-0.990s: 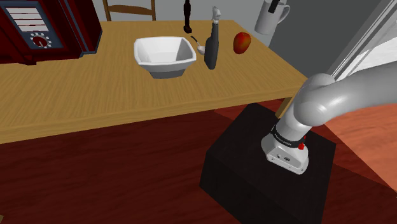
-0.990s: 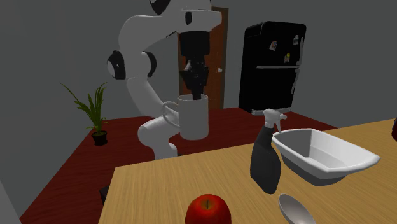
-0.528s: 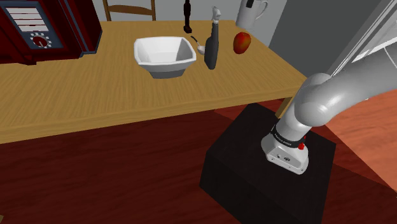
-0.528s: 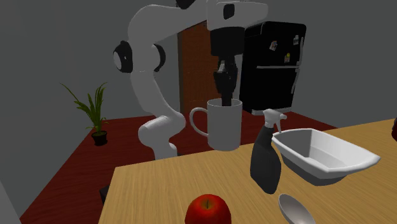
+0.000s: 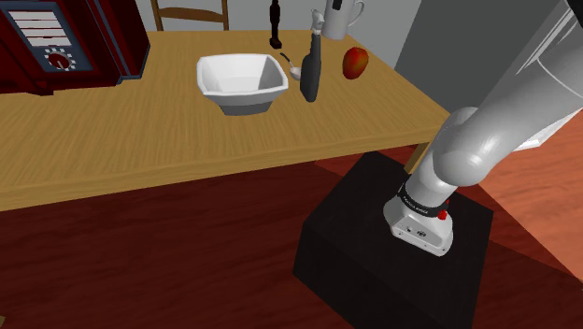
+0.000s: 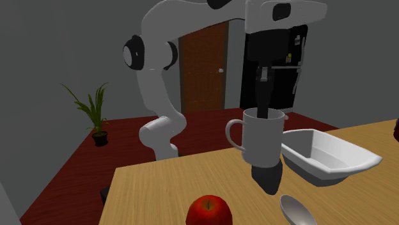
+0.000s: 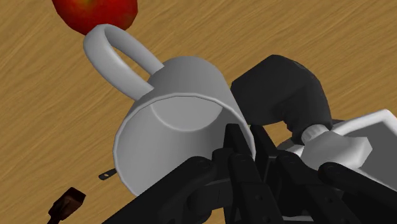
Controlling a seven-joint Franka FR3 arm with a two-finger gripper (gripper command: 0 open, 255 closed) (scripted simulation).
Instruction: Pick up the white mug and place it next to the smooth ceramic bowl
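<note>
A: What lies nearest, at the bottom of the second exterior view?

B: The apple (image 6: 208,212) at lower middle and a spoon (image 6: 297,211) to its right, both on the table (image 6: 147,192). Behind them stands the bottle (image 6: 268,178), its top hidden by the mug (image 6: 263,137).

A: So where is the mug?

B: In the air, right of centre, upright, handle toward the frame's left, clear of the table. The bowl (image 6: 329,156) sits just beyond, at the right edge. In the wrist view the mug hangs beside the bottle's head, with the apple past its handle.

A: And the jaws?

B: The gripper (image 6: 262,110) pinches the mug's wall, one finger inside the rim and one outside. That hold, I judge, should carry the mug level for setting down.

A: Why so high?

B: Probably to pass over the bottle, which in the shoulder view stands between mug and bowl.

A: The arm's pose?

B: The arm (image 6: 153,83) rises from its base at the middle, bends at a high elbow left of centre near the top, then runs along the top edge to a hand pointing straight down. Farthest back are a plant (image 6: 96,115) at the left, a door (image 6: 201,70) and a fridge (image 6: 297,83).
</note>
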